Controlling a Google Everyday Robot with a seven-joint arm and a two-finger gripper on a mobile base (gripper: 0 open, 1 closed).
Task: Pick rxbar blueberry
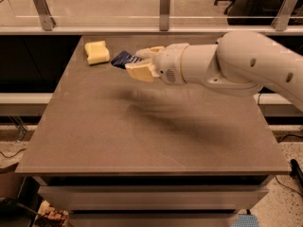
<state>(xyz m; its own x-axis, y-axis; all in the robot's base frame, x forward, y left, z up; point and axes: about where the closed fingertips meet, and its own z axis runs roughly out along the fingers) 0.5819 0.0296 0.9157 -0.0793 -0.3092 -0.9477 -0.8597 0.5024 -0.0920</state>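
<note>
My gripper (138, 63) is raised well above the table, over its back half, with its cream fingers (139, 72) shut on the rxbar blueberry (123, 59). The dark navy-blue bar sticks out to the left of the fingers and hangs in the air, clear of the tabletop. The white arm (227, 63) reaches in from the right. A soft shadow lies on the table below the arm.
A yellow sponge block (96, 52) lies at the table's back left, just left of the held bar. The grey-brown table (142, 136) has a glass rail with metal posts (164, 7) along its far edge. The blue soda can is hidden behind the arm.
</note>
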